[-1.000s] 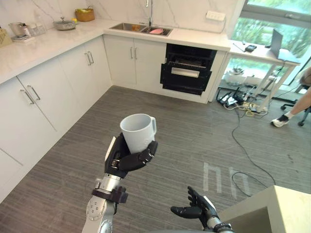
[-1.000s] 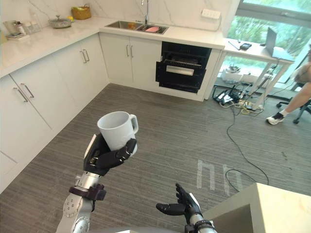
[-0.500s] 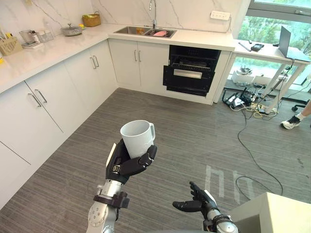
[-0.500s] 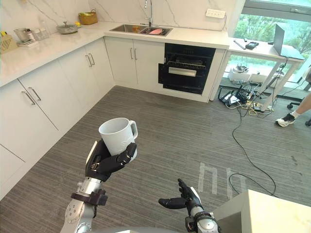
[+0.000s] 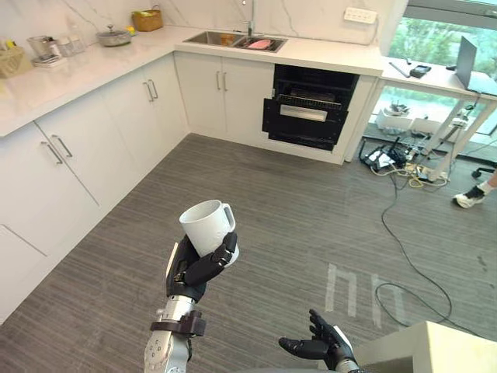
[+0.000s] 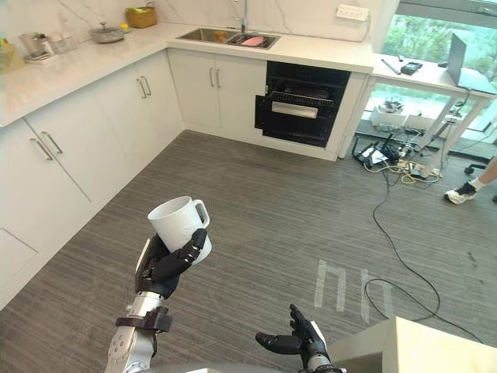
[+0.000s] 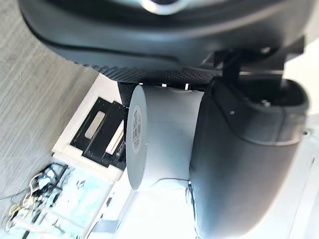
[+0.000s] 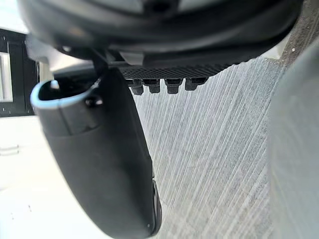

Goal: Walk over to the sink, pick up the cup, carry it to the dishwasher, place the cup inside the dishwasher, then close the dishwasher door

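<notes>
The left hand (image 5: 196, 270) has its fingers and thumb curled round the lower body of the white cup (image 5: 207, 227). It holds the cup upright above the grey plank floor (image 5: 311, 210), mouth up and handle turned to the robot's right. The right hand (image 5: 320, 346) sits low at the near edge, palm facing inward, with its fingers loosely spread and nothing in them. Well beyond both hands, the black dishwasher (image 5: 309, 113) stands under the white tabletop (image 5: 326, 56), just right of the sink (image 5: 237, 39). Cables (image 5: 404, 167) lie on the floor to its right, near a person's shoe (image 5: 469, 200).
</notes>
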{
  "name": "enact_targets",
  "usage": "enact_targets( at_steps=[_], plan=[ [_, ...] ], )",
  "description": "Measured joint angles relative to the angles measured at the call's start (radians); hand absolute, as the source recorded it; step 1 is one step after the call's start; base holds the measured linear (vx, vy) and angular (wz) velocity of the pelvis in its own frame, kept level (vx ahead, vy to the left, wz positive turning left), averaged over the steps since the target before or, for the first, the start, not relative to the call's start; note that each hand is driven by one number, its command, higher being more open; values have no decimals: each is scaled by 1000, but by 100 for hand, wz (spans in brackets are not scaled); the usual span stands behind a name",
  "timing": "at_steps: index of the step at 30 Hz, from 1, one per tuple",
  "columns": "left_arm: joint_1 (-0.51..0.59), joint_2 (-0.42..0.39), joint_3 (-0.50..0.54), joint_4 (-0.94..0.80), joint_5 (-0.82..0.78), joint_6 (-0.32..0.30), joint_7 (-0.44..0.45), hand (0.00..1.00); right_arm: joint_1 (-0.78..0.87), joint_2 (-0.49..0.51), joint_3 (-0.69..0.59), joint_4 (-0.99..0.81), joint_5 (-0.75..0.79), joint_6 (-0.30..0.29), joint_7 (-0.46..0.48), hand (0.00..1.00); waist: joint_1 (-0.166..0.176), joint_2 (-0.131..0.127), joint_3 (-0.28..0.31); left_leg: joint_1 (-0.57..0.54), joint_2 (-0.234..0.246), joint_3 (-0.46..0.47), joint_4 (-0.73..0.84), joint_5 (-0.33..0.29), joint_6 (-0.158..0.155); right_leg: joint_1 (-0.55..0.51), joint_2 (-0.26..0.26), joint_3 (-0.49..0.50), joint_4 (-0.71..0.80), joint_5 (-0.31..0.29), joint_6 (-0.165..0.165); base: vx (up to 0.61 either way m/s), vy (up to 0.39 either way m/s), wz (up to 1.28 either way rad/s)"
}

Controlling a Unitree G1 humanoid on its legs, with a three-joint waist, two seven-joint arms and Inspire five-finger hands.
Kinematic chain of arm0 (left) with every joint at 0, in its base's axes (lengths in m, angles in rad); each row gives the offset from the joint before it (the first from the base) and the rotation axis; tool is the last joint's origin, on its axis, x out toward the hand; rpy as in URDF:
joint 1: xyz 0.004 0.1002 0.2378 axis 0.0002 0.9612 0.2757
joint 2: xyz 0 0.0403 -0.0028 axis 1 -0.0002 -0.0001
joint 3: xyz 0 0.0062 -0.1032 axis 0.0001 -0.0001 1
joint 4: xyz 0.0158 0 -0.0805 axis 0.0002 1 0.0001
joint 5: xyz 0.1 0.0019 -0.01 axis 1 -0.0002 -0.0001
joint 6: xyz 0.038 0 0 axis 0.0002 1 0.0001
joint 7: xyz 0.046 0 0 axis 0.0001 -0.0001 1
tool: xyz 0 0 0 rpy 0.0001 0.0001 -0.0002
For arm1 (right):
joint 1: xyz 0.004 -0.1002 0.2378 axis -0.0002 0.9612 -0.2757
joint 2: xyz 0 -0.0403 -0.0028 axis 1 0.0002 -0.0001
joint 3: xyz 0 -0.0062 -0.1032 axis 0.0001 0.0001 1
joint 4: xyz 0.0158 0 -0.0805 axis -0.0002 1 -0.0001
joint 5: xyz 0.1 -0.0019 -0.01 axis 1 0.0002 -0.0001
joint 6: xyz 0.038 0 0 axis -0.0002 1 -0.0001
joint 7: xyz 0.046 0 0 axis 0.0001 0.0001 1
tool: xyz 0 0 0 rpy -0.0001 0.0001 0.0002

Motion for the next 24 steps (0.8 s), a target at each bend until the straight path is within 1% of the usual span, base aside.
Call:
enact_targets(
  at_steps=[1,2,3,5,8,9,11,12,13,14,15,16,17,19,20,22,23,24],
  plan=[
    [6,-2,1,-3,-2,0,-1,0,-1,-1,-2,-11,0,0,-1,100,2,1,-1,-13,3,31,26,-24,3,0,-13,-26,30,-21,4,-46,12,51],
    [10,-3,2,-4,-4,0,-2,0,-2,-1,-4,-16,0,0,-1,100,4,2,-1,-17,8,48,39,-32,8,0,-17,-33,41,-29,6,-44,23,49],
    [22,-4,3,-5,-15,0,-8,0,-4,0,-10,-25,0,-1,0,100,10,4,-1,-22,8,53,60,-43,14,-1,-28,-45,65,-44,10,-18,18,27],
    [43,-6,14,-5,-20,1,-22,0,-6,0,-15,-44,0,-2,0,100,12,4,-1,-24,4,61,74,-52,26,-5,-43,-57,98,-65,18,-5,38,23],
    [63,-7,20,-5,-29,4,-27,0,-7,-2,-20,-56,0,-10,-1,100,26,4,-1,-28,-8,69,85,-62,34,-27,-64,-50,145,-89,29,12,66,0],
    [64,-16,20,-5,-36,5,-30,0,-5,-3,-20,-63,0,-10,0,100,33,4,-2,-36,-13,75,96,-74,38,-45,-73,-42,170,-102,33,35,92,-11],
    [68,-29,23,-6,-39,5,-31,0,-5,-6,-19,-71,0,-10,3,100,34,2,-1,-50,-24,82,126,-99,52,-78,-98,-29,236,-136,42,46,82,-9],
    [70,-37,22,-12,-39,4,-30,0,-5,-9,-19,-80,-1,-9,6,100,32,0,6,-64,-30,81,179,-134,65,-98,-122,-26,302,-167,54,59,70,-6],
    [69,-47,19,-17,-38,4,-30,0,-5,-15,-19,-89,-1,-9,9,100,29,-1,19,-69,-31,84,222,-164,74,-127,-143,-26,388,-185,59,78,115,-7],
    [70,-55,17,-25,-38,4,-30,0,-2,-23,-19,-102,-1,-9,11,100,29,0,32,-71,-33,87,267,-195,82,-187,-180,-29,552,-194,54,42,86,-6],
    [71,-54,17,-33,-38,4,-30,0,2,-23,-18,-109,-1,-9,12,100,28,0,33,-69,-41,85,282,-203,94,-220,-204,-30,636,-192,51,84,109,7],
    [72,-49,18,-51,-37,3,-29,0,13,-23,-18,-123,-1,-9,14,100,21,-19,45,-60,-59,73,307,-221,114,-281,-246,-19,787,-176,26,142,75,29],
    [74,-46,13,-53,-38,-6,-29,0,39,-24,-18,-132,-1,-10,18,100,9,-11,47,-50,-63,52,333,-244,117,-306,-246,5,838,-208,34,176,54,38],
    [74,-42,9,-53,-39,-17,-26,0,69,-24,-18,-145,-3,-16,24,100,8,-13,47,-33,-62,30,342,-266,116,-329,-236,6,802,-256,37,199,-2,36],
    [73,-40,9,-53,-39,-26,-22,0,70,-28,-18,-148,-3,-24,29,100,6,-12,47,-25,-59,17,342,-278,112,-361,-224,2,752,-263,39,203,-25,26],
    [63,-27,0,-53,-39,-27,-20,0,70,-33,-19,-152,-3,-41,40,100,3,-9,54,-5,-46,-5,343,-304,110,-418,-204,4,682,-260,44,241,-77,34],
    [56,-17,-5,-51,-39,-27,-20,0,70,-39,-19,-158,-1,-49,52,100,-1,-4,58,11,-24,-25,356,-321,90,-455,-186,13,636,-245,53,283,-118,45],
    [54,-13,-8,-51,-39,-27,-20,0,70,-43,-18,-162,-1,-51,59,100,-3,-3,59,19,-11,-35,366,-332,80,-469,-174,21,610,-227,57,334,-155,54]
  ],
)
